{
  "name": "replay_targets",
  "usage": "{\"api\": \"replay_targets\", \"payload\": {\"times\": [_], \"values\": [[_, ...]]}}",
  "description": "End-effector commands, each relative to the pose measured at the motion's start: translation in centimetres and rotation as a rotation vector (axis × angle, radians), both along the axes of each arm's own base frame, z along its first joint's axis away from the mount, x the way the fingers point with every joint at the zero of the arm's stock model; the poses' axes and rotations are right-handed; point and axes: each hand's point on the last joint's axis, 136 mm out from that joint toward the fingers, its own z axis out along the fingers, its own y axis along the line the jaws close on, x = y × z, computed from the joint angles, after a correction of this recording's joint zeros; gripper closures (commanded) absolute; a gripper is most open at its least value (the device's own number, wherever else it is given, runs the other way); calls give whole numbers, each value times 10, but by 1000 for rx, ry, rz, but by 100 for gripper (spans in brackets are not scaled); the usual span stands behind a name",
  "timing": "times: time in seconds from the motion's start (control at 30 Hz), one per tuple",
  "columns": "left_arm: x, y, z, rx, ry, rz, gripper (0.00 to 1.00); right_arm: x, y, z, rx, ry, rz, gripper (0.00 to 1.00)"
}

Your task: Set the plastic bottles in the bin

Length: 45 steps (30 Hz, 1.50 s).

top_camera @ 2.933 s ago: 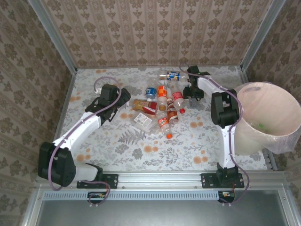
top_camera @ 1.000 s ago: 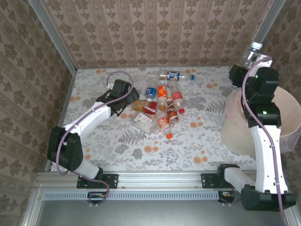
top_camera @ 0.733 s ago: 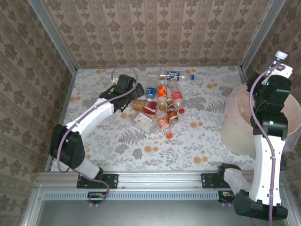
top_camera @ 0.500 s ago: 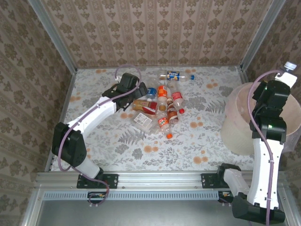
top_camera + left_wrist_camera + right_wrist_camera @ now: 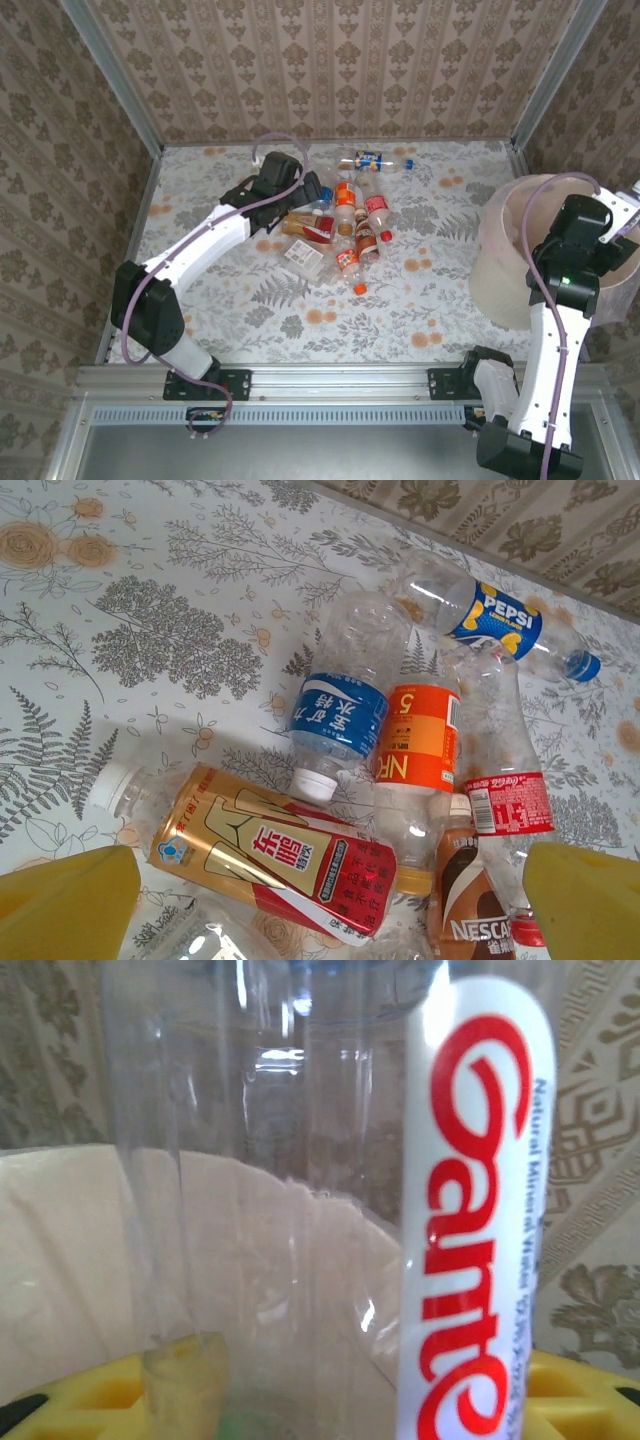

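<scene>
Centrally on the floral tabletop point(image 5: 250, 300), wallpaper point(image 5: 320, 70) behind, bottles point(image 5: 348, 225) lie clustered beneath the wide-spread left gripper point(image 5: 310, 186); the right gripper point(image 5: 625, 212), grip undeterminable, presents a clear bottle point(image 5: 300, 1160) over the bin point(image 5: 497, 275).

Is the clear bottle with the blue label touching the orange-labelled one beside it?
Touching. The left wrist view shows the blue-labelled clear plastic bottle lying against the orange-labelled clear plastic bottle, their labels meeting with no gap.
</scene>
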Motion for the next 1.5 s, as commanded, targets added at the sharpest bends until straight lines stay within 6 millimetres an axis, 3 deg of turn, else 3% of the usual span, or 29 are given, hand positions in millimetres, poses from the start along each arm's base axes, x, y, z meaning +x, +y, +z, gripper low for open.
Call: {"api": "replay_targets", "payload": {"times": [0.0,0.17,0.3,0.53,0.77,0.93,1.17,1.37,1.47], "values": [[-2,5,11,31,-36,8,0,-13,-7,5,-41,16,-77,37],[-2,9,14,36,-63,17,0,-25,-13,7,-70,48,-161,18],[0,7,15,36,-68,11,0,-25,-12,9,-76,35,-153,12],[2,12,5,45,-41,52,0,2,3,1,11,-36,21,0],[2,16,1,23,-19,86,0,30,27,0,106,-121,219,0],[1,23,-9,-20,22,124,0,59,65,8,164,-228,462,0],[-5,41,-22,-64,75,211,0,83,113,29,194,-307,714,0],[-25,71,-33,-41,123,347,0,104,192,42,214,-312,1080,0],[-32,72,-37,-88,124,351,0,112,228,46,239,-348,1229,0]]}}
